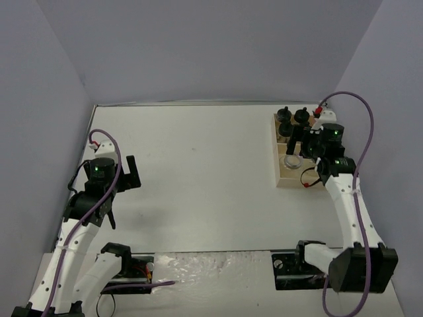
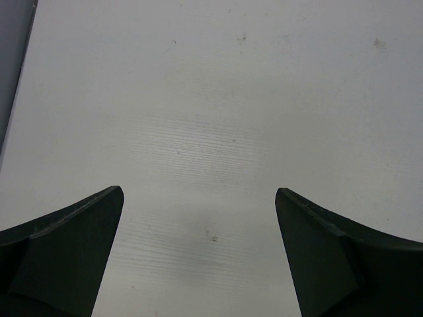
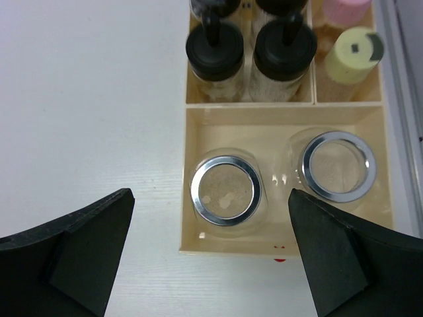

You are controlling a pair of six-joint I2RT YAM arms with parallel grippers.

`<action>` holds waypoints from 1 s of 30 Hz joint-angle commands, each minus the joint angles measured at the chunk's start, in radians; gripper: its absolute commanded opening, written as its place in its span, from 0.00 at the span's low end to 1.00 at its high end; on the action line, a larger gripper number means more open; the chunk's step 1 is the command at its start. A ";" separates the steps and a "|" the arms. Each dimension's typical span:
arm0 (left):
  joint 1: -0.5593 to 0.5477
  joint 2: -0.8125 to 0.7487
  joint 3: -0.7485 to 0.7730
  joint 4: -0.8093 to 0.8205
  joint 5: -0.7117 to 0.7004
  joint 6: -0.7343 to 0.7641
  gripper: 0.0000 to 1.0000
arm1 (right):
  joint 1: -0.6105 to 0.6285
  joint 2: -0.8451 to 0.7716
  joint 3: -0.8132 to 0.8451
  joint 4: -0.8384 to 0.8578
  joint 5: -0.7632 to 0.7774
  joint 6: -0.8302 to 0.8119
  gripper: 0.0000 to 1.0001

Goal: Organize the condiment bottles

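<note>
In the right wrist view the pale wooden tray [image 3: 284, 113] holds the jars. Two wide silver-rimmed jars [image 3: 226, 190] [image 3: 338, 166] stand in its near compartment. Black-capped jars [image 3: 214, 53] [image 3: 285, 51] fill the far left compartment, and a yellow-capped jar [image 3: 353, 53] and a pink-capped jar [image 3: 345, 5] stand at the far right. My right gripper [image 3: 211, 195] is open and empty, above the left silver-rimmed jar. In the top view the tray [image 1: 281, 177] is at the right under my right gripper [image 1: 299, 146]. My left gripper [image 2: 198, 191] is open and empty over bare table at the left [image 1: 122, 188].
The white table [image 1: 198, 165] is walled by grey panels at the back and sides. The tray stands close to the right wall. The arm bases and cables sit at the near edge.
</note>
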 commanded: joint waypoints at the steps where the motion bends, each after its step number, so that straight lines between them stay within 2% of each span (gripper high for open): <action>1: 0.008 -0.016 0.035 0.042 -0.006 0.014 0.97 | 0.009 -0.200 0.105 -0.042 -0.018 0.033 1.00; 8: 0.007 -0.050 0.059 0.038 0.020 0.010 0.97 | 0.009 -0.427 0.154 -0.170 0.000 0.038 1.00; 10: 0.007 -0.071 0.081 0.018 0.019 0.008 0.97 | 0.019 -0.516 0.148 -0.194 0.047 0.064 1.00; 14: 0.007 -0.135 0.124 -0.025 0.007 0.016 0.97 | 0.108 -0.628 0.117 -0.230 0.124 0.124 1.00; 22: 0.007 -0.262 0.146 -0.089 -0.013 0.025 0.97 | 0.174 -0.853 0.044 -0.247 0.142 0.193 1.00; 30: 0.006 -0.330 0.079 -0.071 0.009 -0.009 0.97 | 0.174 -0.967 -0.017 -0.250 0.187 0.241 1.00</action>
